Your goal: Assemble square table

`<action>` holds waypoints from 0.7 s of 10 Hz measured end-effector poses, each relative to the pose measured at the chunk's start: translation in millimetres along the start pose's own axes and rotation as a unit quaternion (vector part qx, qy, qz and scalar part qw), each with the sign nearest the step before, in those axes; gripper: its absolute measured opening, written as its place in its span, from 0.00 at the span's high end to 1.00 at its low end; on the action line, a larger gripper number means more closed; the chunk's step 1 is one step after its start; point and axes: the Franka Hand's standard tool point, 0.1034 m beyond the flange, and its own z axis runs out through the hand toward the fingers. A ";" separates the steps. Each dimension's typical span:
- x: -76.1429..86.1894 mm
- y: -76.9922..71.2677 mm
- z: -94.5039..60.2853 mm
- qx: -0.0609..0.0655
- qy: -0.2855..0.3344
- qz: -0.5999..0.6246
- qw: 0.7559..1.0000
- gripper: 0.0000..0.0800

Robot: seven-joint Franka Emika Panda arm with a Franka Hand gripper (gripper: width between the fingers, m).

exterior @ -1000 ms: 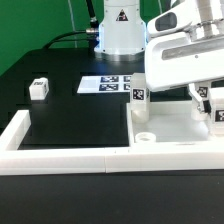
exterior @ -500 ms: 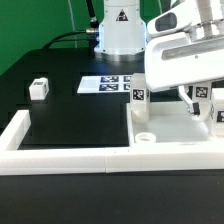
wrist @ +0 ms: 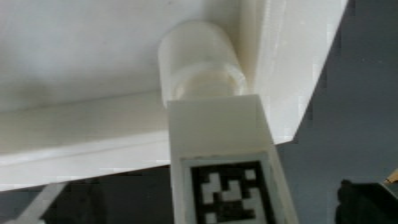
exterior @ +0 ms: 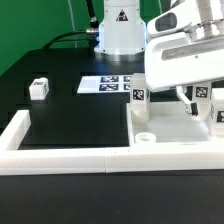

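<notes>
The square table slab [exterior: 175,125] lies flat at the exterior view's right, with an empty round socket [exterior: 144,137] at its near corner. One tagged leg [exterior: 138,96] stands at its far corner. My gripper [exterior: 192,98] hangs over the slab at a second tagged leg [exterior: 200,95]. In the wrist view that leg [wrist: 222,150] runs down into a round corner socket [wrist: 199,55], and my gripper [wrist: 214,208] straddles it. The dark fingertips [wrist: 381,195] stand apart from the leg's sides, so it is open. Another tagged leg [exterior: 220,115] shows at the slab's far right corner.
A loose tagged leg [exterior: 39,89] lies on the black table at the exterior view's left. The marker board [exterior: 105,84] lies by the robot base [exterior: 120,35]. Long white fence bars [exterior: 60,158] run along the front and left.
The tagged leg under my gripper has not shifted since one second ago. It has stayed still over the last half second.
</notes>
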 end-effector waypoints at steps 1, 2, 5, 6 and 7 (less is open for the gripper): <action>-0.6 -0.1 0.1 0.001 -0.006 0.003 1.000 0.19; 1.5 -3.7 -6.2 0.006 -0.047 0.017 0.999 0.19; 19.2 -4.3 -20.1 -0.001 -0.079 0.015 0.997 0.19; 15.2 -4.6 -18.0 0.006 -0.113 0.021 0.993 0.19; 11.4 -2.7 -17.9 0.009 -0.141 0.024 0.990 0.19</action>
